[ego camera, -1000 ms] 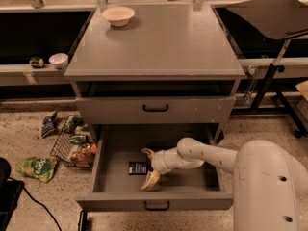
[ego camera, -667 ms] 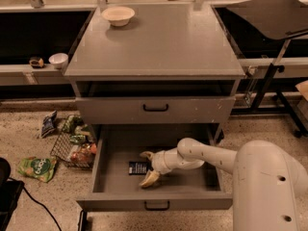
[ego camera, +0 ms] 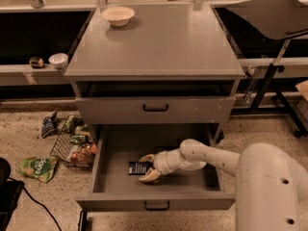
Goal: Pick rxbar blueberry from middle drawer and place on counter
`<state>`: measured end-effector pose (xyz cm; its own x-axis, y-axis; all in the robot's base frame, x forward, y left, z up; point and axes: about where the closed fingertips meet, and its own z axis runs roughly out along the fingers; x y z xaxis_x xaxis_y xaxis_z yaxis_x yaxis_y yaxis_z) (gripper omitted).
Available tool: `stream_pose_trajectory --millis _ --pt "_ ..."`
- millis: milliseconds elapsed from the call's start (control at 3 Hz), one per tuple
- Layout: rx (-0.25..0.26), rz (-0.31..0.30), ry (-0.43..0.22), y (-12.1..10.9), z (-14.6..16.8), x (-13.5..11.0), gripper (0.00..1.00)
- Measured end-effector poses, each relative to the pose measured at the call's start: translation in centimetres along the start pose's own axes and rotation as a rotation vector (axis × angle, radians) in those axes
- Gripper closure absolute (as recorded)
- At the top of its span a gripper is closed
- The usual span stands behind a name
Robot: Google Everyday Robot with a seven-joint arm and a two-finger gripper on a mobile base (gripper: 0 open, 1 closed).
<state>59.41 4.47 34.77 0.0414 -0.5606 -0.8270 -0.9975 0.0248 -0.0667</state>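
- Camera view, progress: middle drawer [ego camera: 120,146] stands pulled open. The rxbar blueberry [ego camera: 137,168] lies flat on the drawer floor, left of centre. The gripper [ego camera: 147,168] is down inside the drawer at the bar's right end, with its two pale fingers spread apart, one above and one below the bar, not closed on it.
- Camera view, what remains: by this picture the drawer is open and the reach is made. The grasp, the lift out and the placing on the counter [ego camera: 163,47] are judged not yet done.
- Camera view, materials and shapes: the bar is a small flat rectangle in a dark wrapper with white print. Drawer and counter are smooth matte grey, and the drawer has a black bar handle. The arm is rounded and off-white.
- Camera view, surroundings: a pale bowl [ego camera: 118,15] sits at the counter's far left. A wire basket [ego camera: 65,148] of snack packs and a green bag [ego camera: 37,168] lie on the speckled floor.
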Motion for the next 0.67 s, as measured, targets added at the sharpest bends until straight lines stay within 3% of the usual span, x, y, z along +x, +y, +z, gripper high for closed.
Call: stream_pose_trajectory --millis 333,667 --pt "0.009 -0.004 -0.006 -0.18 -0.25 0.14 0.88" --pt "0.009 -0.004 -0.006 -0.21 -0.39 -0.07 1.0"
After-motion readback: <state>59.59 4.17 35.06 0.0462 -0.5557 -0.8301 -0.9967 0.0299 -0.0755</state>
